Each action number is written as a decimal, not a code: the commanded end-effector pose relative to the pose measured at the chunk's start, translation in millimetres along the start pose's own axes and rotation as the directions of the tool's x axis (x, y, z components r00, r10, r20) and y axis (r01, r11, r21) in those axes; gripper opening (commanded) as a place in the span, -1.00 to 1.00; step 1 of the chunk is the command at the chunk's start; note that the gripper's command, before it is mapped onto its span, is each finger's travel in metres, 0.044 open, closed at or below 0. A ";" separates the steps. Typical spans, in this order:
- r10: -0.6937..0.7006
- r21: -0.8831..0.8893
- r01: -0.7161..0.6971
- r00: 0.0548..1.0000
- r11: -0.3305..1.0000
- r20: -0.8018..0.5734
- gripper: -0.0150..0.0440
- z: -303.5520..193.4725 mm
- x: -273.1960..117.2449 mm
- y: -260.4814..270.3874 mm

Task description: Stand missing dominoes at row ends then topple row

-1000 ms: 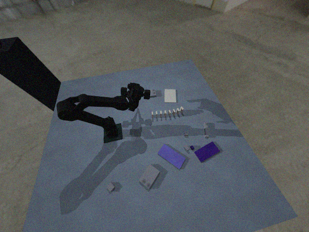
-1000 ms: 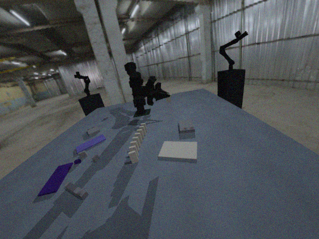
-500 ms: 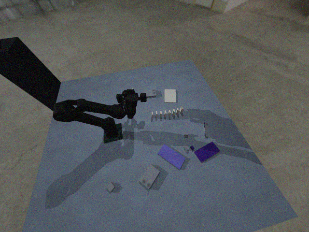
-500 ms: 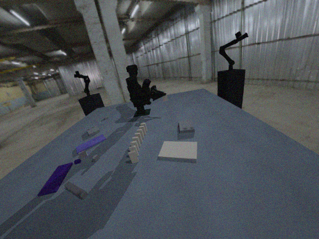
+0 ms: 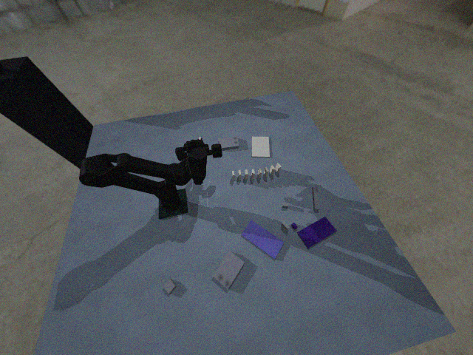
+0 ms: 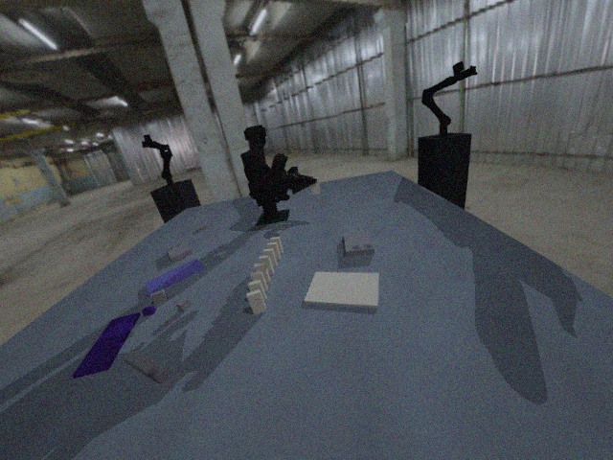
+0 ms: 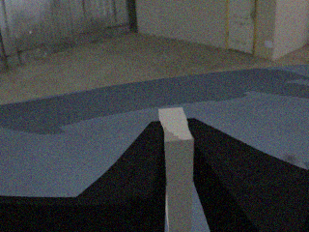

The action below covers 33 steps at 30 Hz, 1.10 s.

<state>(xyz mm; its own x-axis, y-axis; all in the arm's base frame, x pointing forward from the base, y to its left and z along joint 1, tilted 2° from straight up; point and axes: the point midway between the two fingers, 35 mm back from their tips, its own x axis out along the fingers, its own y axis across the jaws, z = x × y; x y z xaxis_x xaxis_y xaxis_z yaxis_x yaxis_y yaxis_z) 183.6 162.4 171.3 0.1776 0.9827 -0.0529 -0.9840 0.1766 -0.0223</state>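
My gripper [image 5: 199, 140] [image 6: 315, 182] [image 7: 173, 130] is shut on a pale domino [image 7: 179, 159] [image 6: 317, 187]. It holds the domino raised above the table, off to the arm's side of the row and apart from it. Several pale dominoes stand in a spaced row, with one end domino [image 5: 233, 173] [image 6: 276, 242] nearer the arm and the other end domino [image 5: 278, 166] [image 6: 256, 302] farther from it. The arm hides most of the held domino in the top view. The row is out of the wrist view.
A white slab [image 5: 260, 146] [image 6: 344, 288] and a grey piece [image 5: 229, 143] [image 6: 358, 245] lie beside the row. Across it are a violet slab [image 5: 263, 239] [image 6: 175, 276], a dark purple slab [image 5: 317, 232] [image 6: 107, 345], a grey box [image 5: 230, 268] and small blocks.
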 end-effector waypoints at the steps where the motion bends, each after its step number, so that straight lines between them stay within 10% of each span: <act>1: 0.005 0.002 -0.005 1.000 1.000 0.002 -0.40 -0.8 -0.4 1.9; 33: 0.004 -0.013 -0.004 1.000 1.000 -0.022 -0.40 -50.5 12.1 -10.7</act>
<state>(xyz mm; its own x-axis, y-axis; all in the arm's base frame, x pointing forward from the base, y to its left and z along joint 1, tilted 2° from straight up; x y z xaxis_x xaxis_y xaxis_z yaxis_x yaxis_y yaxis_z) 197.7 169.2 129.7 0.1714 0.9829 -0.0673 -0.9847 0.1686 -0.0447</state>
